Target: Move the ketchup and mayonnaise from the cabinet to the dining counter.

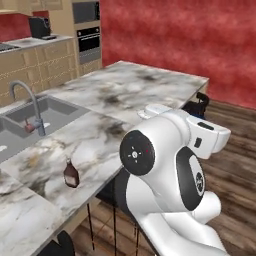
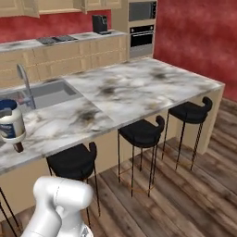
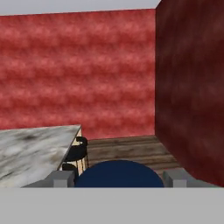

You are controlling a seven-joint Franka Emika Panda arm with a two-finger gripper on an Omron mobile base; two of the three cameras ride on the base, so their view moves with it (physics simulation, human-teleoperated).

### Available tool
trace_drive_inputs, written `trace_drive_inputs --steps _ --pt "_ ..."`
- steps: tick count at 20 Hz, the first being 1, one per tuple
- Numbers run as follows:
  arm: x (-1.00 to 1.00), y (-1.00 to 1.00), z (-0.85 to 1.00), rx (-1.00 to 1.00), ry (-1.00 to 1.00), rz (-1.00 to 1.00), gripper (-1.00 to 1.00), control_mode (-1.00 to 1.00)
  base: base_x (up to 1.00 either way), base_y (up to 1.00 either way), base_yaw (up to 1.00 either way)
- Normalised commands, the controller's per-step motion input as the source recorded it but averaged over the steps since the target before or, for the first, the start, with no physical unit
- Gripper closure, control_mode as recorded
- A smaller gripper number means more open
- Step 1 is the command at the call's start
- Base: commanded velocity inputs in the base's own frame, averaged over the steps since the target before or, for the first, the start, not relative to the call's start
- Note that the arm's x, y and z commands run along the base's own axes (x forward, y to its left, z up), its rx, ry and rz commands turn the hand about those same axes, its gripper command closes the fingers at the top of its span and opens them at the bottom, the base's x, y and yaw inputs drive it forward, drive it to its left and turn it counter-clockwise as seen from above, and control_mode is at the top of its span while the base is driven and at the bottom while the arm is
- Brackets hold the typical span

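The gripper (image 3: 118, 179) is closed around the mayonnaise (image 2: 11, 125), its blue lid between the fingertips (image 3: 61, 178). The jar hangs in front of the dining counter (image 2: 139, 88), with the ketchup (image 1: 71, 174) standing near the counter's front edge. Beyond lies the sink (image 1: 45, 112).

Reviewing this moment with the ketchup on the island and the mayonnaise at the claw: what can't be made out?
- Claw: hand view shows just the fingertips flanking the mayonnaise lid; contact with the jar unclear.
- Mayonnaise: cut by the left edge in the right base view; what supports it unseen.
- Ketchup: label too small in the left base view; mostly hidden behind the jar in the right.
- Dining counter: near end out of frame.
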Motion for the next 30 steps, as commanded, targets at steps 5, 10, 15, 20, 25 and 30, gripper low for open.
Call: trace_drive_inputs --steps 5,10,15,20,25,30 --pt "0.00 0.00 0.00 0.00 0.00 0.00 1.00 1.00 0.68 0.03 0.39" --pt "0.00 0.00 0.00 0.00 0.00 0.00 1.00 1.00 0.60 0.08 0.18" --pt "0.00 0.00 0.00 0.00 0.00 0.00 1.00 1.00 0.47 0.00 0.17" --pt "0.00 0.00 0.00 0.00 0.00 0.00 1.00 1.00 0.32 -0.02 0.07" --pt "0.00 0.00 0.00 0.00 0.00 0.00 1.00 1.00 0.34 -0.09 0.14" --pt "0.00 0.00 0.00 0.00 0.00 0.00 1.00 1.00 0.03 0.00 0.00"
